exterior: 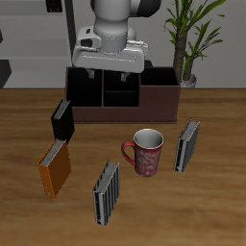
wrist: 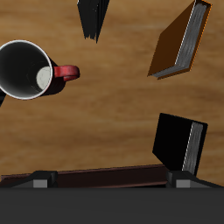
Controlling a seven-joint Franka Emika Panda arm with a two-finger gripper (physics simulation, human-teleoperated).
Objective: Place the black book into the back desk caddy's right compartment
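Exterior view: tool (exterior: 109,70) up high over back desk caddy (exterior: 159,102), black book (exterior: 61,118) standing apart, nearer the desk's (exterior: 216,192) front. Tool's open.

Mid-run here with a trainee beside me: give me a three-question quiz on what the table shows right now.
1. True or false: the small plain black hardcover book already sits inside the long reddish-brown desk caddy.
2. Which thing stands closest to the black book? A) the red patterned mug B) the orange-brown book C) the potted plant
3. Fill in: the mug's inside is ____.

Key: 1 false, it stands on the table outside the caddy. 2 B. 3 white.
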